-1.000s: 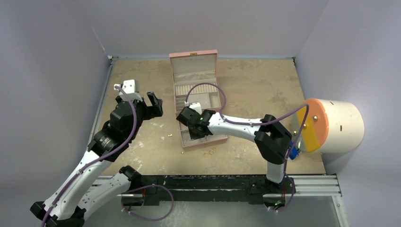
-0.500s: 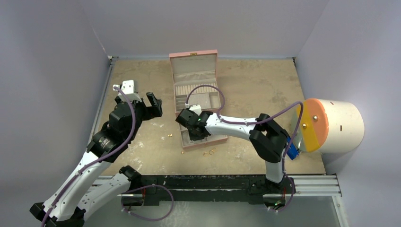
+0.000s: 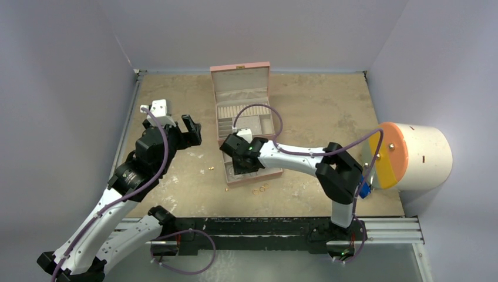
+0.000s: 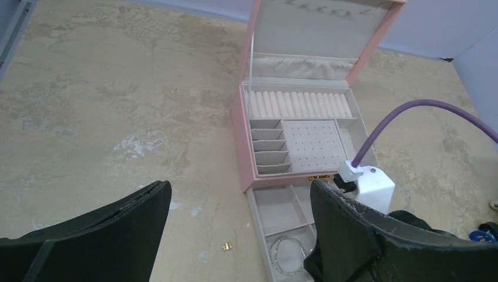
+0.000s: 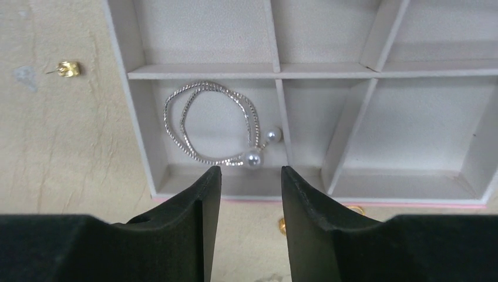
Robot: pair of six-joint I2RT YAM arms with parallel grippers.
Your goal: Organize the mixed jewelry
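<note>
**Silver hoop in the drawer, both end effectors open**

Directions follow a clock face laid on the overhead view, with 12 o'clock at the far wall. The pink jewelry box [image 3: 241,76] stands at 12 o'clock on the tan surface [image 3: 317,111]. Its lid is up and its beige drawer [image 5: 139,117] is pulled out toward 6 o'clock.

The right end effector [image 5: 251,176] hovers over the drawer's near edge, jaws parted with nothing between them. Just beyond its fingertips the thin silver hoop [image 5: 249,120] lies flat in the drawer's near-left compartment. The hoop ends in two pearl-like beads, which sit at its 4 o'clock side beside the divider.

A gold stud [image 5: 69,69] lies on the surface just outside the drawer's left wall, at 10 o'clock of the hoop. Small gold rings [image 3: 260,189] lie on the surface just off the drawer's near edge, at 6 o'clock. Another gold bit [image 3: 226,189] lies off the drawer's near-left corner, at 7 o'clock.

The left end effector [image 4: 241,191] hangs above the surface at 9 o'clock of the box, jaws spread wide and holding nothing. A white drum [image 3: 420,155] with an orange and yellow face sits at the 3 o'clock edge.
</note>
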